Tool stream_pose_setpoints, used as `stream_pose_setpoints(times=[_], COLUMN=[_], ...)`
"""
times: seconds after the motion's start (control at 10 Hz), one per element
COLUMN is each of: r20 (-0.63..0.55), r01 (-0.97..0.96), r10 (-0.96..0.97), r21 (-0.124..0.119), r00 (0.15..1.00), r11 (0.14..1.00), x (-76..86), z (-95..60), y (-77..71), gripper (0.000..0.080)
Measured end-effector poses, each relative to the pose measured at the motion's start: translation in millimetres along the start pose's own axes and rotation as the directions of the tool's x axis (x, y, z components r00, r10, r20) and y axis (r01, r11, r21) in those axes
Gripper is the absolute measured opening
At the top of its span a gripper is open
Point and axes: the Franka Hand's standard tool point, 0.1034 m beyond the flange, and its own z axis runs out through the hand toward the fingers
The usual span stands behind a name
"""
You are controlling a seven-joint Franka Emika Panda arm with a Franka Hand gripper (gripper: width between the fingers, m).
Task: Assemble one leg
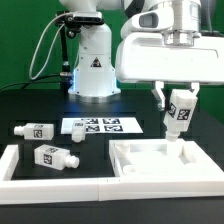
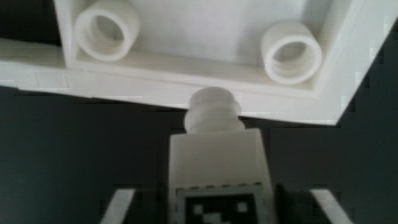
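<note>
The two-finger gripper [image 1: 177,98] is clamped on a small stubby white plastic leg [image 1: 180,110], fingers pressed to the block's opposite sides. The leg hangs in the air, tilted, with its narrow round peg end [image 2: 210,105] aimed down at the large flat white square panel [image 1: 160,165]. It is over the panel's near edge, toward the exterior view's right, and not touching.

From the wrist camera, the peg sits just outside the panel's outer wall, between two round socket holes [image 2: 294,50] and lined up with neither.

This looks like hard moulded plastic, so probably light and stiff with no give (and likely smooth enough to twist if the peg catches off-centre). Holding the flat sides well back from the peg looks right, since it leaves the round end free to enter a socket.

Now for the edges. The raised rim stands between peg and sockets, so the tip has to clear it before going down.

There is plenty of room otherwise. Bare dark table [image 1: 100,148] lies beside the panel and the marker board [image 1: 97,126] is near its far side. Three spare legs [image 1: 33,130] [image 1: 52,156] lie well apart on the exterior view's left, the nearest one just inside a white raised border rail [image 1: 14,165].
</note>
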Motion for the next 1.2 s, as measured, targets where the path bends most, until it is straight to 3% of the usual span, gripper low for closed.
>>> stream_pose_setpoints(times=[0.3,0.6,1.2], r20=[-0.237,-0.237,-0.176], r01=[-0.021,0.001,0.014], r10=[0.024,0.001,-0.010], r21=[0.017,0.009,0.019], r00=[0.971,0.971,0.984], r11=[1.000,1.000,1.000], x=[16.1,12.6,-13.2], z=[-5.4,-1.6,29.7], y=[-7.1,-8.5,-26.7], gripper=[0.0281,0.0281,0.0281])
